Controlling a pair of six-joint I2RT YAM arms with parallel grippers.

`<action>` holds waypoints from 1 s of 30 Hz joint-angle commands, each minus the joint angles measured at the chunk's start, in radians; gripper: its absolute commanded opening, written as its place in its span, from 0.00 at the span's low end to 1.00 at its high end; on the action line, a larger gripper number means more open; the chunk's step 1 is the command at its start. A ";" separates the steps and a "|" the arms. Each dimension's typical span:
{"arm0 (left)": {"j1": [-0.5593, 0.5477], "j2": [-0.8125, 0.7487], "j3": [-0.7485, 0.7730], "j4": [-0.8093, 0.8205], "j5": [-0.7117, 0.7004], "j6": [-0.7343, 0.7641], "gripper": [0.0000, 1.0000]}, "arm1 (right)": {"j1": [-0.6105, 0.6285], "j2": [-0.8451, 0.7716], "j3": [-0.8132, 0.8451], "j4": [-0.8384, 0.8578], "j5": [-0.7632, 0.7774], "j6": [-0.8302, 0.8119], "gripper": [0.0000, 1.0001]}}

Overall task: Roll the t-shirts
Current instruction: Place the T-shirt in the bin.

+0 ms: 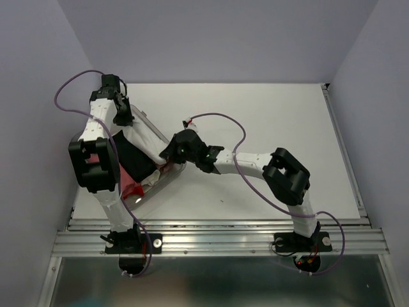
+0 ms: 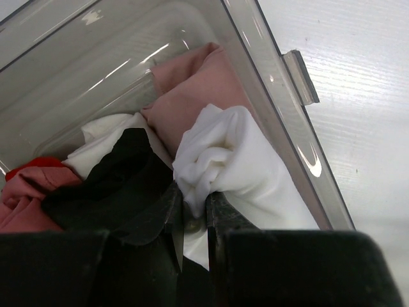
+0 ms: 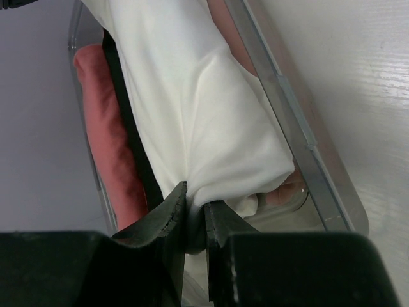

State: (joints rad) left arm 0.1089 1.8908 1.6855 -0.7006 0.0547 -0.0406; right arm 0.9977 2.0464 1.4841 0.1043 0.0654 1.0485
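Clamped tight with the left tool [image 2: 195, 217] on a bunched fold of the white t-shirt [image 2: 236, 153], down inside the clear tub [image 2: 281, 109]. Same story at the right tool [image 3: 195, 204]: pinched shut on another edge of that shirt. Lying across the salmon-pink shirt [image 2: 192, 89] and the black shirt [image 2: 121, 173]. Best to lower both ends together, level and taut, clear of the rim, dragging no neighbours along. Then let go and leave it in the tub.
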 commanded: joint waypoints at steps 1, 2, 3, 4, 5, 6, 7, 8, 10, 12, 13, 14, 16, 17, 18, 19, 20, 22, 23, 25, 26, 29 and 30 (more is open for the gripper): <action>0.032 -0.004 0.074 0.197 -0.085 0.024 0.00 | 0.051 0.020 0.002 -0.008 -0.056 0.013 0.01; 0.032 -0.002 0.074 0.197 -0.084 0.021 0.00 | 0.062 0.023 0.002 -0.003 -0.055 0.015 0.01; 0.032 -0.001 0.078 0.196 -0.081 0.021 0.00 | 0.062 0.029 0.007 -0.003 -0.047 0.013 0.01; 0.032 0.001 0.079 0.197 -0.081 0.021 0.00 | 0.062 0.032 0.008 -0.003 -0.044 0.012 0.01; 0.032 0.005 0.079 0.197 -0.088 0.021 0.00 | 0.073 0.035 0.010 -0.008 -0.036 0.010 0.01; 0.032 0.008 0.079 0.197 -0.095 0.021 0.00 | 0.073 0.037 0.011 -0.009 -0.027 0.010 0.01; 0.032 0.016 0.082 0.194 -0.096 0.021 0.00 | 0.073 0.043 0.010 -0.009 -0.018 0.010 0.01; 0.034 0.021 0.083 0.193 -0.098 0.019 0.00 | 0.082 0.047 0.010 -0.011 -0.018 0.011 0.01; 0.032 0.034 0.083 0.193 -0.098 0.016 0.00 | 0.082 0.052 0.005 -0.011 -0.010 0.016 0.01; 0.032 0.042 0.082 0.194 -0.096 0.016 0.00 | 0.082 0.051 -0.001 -0.011 -0.006 0.018 0.01; 0.034 0.045 0.080 0.197 -0.096 0.016 0.00 | 0.082 0.051 -0.004 -0.011 0.000 0.018 0.01; 0.034 0.053 0.080 0.200 -0.096 0.016 0.00 | 0.082 0.049 -0.005 -0.011 0.002 0.018 0.01; 0.032 0.063 0.086 0.204 -0.095 0.013 0.00 | 0.082 0.046 -0.011 -0.011 0.010 0.018 0.01; 0.032 0.079 0.091 0.204 -0.089 0.010 0.00 | 0.091 0.046 -0.012 -0.012 0.016 0.018 0.01; 0.034 0.085 0.095 0.201 -0.084 0.008 0.00 | 0.091 0.046 -0.013 -0.012 0.016 0.018 0.01; 0.034 0.097 0.101 0.202 -0.073 0.005 0.00 | 0.091 0.043 -0.016 -0.009 0.023 0.022 0.01; 0.034 0.105 0.108 0.202 -0.070 0.005 0.00 | 0.091 0.040 -0.021 -0.006 0.025 0.021 0.01; 0.032 0.116 0.121 0.193 -0.065 0.005 0.00 | 0.091 0.040 -0.021 -0.008 0.027 0.015 0.01; 0.032 0.119 0.138 0.188 -0.067 0.005 0.00 | 0.091 0.037 -0.022 -0.008 0.030 0.015 0.01; 0.032 0.110 0.140 0.197 -0.059 0.007 0.00 | 0.091 0.035 -0.024 -0.008 0.034 0.010 0.01; 0.032 0.096 0.138 0.207 -0.030 0.005 0.00 | 0.091 0.034 -0.021 -0.008 0.039 0.007 0.01; 0.032 0.077 0.134 0.237 0.057 -0.001 0.00 | 0.091 0.032 -0.012 -0.006 0.051 -0.002 0.01; 0.032 0.076 0.134 0.246 0.068 -0.002 0.00 | 0.091 0.034 -0.010 -0.006 0.053 -0.007 0.01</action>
State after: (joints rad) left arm 0.1146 2.0041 1.7546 -0.7189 0.0963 -0.0338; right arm 1.0359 2.0884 1.4830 0.1440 0.1619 1.0733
